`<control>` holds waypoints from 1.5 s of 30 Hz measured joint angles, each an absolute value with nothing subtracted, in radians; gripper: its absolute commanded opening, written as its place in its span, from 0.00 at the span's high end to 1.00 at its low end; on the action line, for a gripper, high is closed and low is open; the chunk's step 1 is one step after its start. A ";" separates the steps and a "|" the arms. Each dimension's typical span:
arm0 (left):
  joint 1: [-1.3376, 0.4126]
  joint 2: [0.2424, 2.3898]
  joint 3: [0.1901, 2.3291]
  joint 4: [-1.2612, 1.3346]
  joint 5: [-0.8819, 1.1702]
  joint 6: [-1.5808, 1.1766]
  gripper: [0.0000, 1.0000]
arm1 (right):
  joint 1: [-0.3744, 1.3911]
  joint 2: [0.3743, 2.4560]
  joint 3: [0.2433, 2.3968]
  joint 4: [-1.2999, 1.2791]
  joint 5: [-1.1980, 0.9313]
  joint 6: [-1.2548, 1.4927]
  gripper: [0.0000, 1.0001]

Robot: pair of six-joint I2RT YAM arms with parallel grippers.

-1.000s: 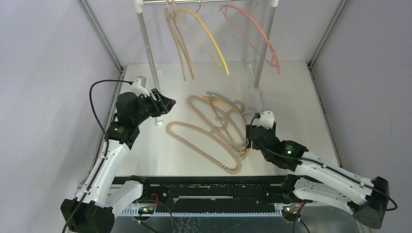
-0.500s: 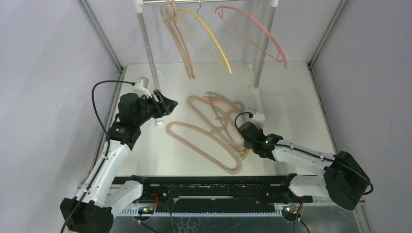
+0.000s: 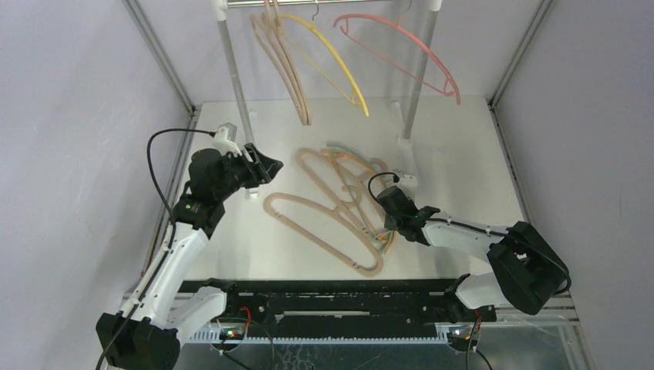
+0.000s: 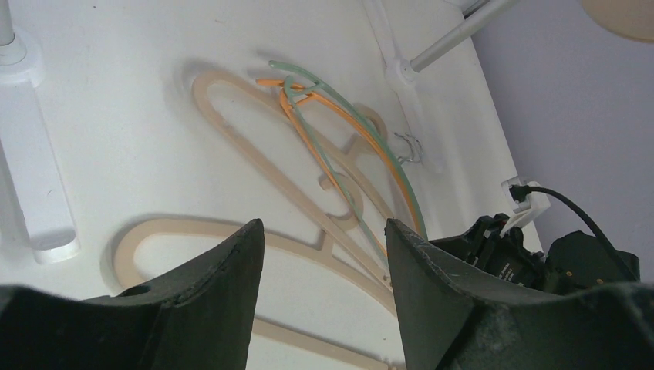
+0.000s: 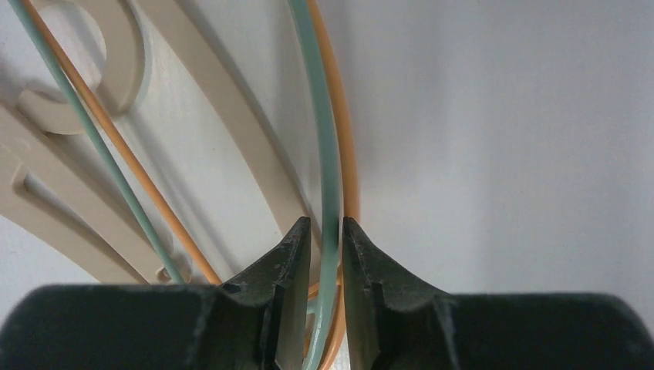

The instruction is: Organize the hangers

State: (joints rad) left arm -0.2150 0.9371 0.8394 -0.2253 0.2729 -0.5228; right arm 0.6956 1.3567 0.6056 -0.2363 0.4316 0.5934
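Two beige hangers point(image 3: 287, 73), a yellow one point(image 3: 339, 69) and a pink one point(image 3: 409, 55) hang on the rail. On the table lie two thick beige hangers point(image 3: 324, 230) with a thin green hanger point(image 3: 339, 148) and a thin orange hanger point(image 3: 362, 160) across them. My right gripper point(image 3: 384, 225) is low over this pile. In the right wrist view it point(image 5: 325, 222) is shut on the green hanger's bar point(image 5: 328, 154), with the orange bar point(image 5: 348, 154) just beside it. My left gripper point(image 3: 270, 166) is open and empty, held above the table left of the pile point(image 4: 324, 225).
The white-and-metal rail frame stands at the back on two posts point(image 3: 235, 77) with white feet point(image 4: 35, 193) on the table. Grey walls close in both sides. The right arm's links point(image 3: 463, 231) lie along the table's right front.
My right gripper has come down low over the pile, and its arm has folded in. The hanging pink and beige hangers have swung. The left arm has barely moved.
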 measured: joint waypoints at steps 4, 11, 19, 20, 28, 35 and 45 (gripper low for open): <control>-0.216 0.940 0.839 -0.218 0.273 -0.523 0.36 | 0.695 1.372 0.610 -0.220 0.440 0.593 0.68; -0.217 0.942 0.830 -0.211 0.273 -0.523 0.35 | 0.696 1.428 0.650 -0.219 0.490 0.601 0.71; -0.217 0.942 0.830 -0.208 0.273 -0.523 0.34 | 0.714 1.456 0.664 -0.222 0.550 0.614 1.00; -0.217 0.942 0.830 -0.208 0.273 -0.523 0.33 | 0.719 1.456 0.664 -0.224 0.558 0.617 1.00; -0.218 0.942 0.830 -0.208 0.272 -0.523 0.28 | 0.823 1.401 0.665 -0.341 0.648 0.628 1.00; -0.218 0.944 0.825 -0.189 0.263 -0.525 0.20 | 0.915 1.251 0.720 -0.508 0.722 0.627 1.00; -0.219 0.971 0.784 -0.159 0.256 -0.546 0.12 | 0.973 1.133 0.730 -0.618 0.791 0.608 1.00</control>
